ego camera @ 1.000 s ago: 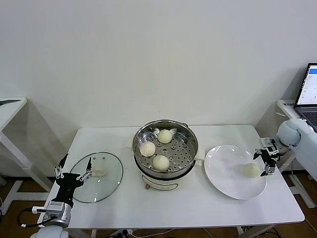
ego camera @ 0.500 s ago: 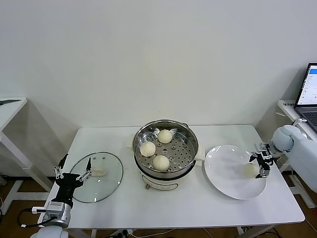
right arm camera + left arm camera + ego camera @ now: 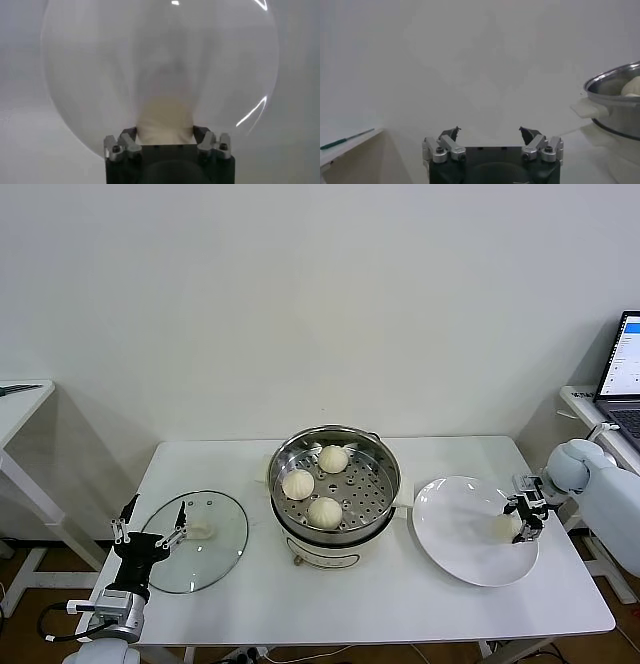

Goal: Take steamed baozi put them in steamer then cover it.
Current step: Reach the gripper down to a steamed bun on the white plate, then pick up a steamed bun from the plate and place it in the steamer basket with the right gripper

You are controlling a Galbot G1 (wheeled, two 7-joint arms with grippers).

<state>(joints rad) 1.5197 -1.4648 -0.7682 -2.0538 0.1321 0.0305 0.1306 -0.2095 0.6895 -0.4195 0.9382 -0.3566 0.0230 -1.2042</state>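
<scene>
Right pincer clamped on last baozi on white plate, three baozi in steamer mid-surface, left pincer apart by glass lid, no readable writing anywhere.

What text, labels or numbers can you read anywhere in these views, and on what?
None readable.
Laptop screen at the right edge: shows blue and white blocks, too small to read.
Steamer, plate, glass lid and both end effectors: no visible lettering.
</scene>
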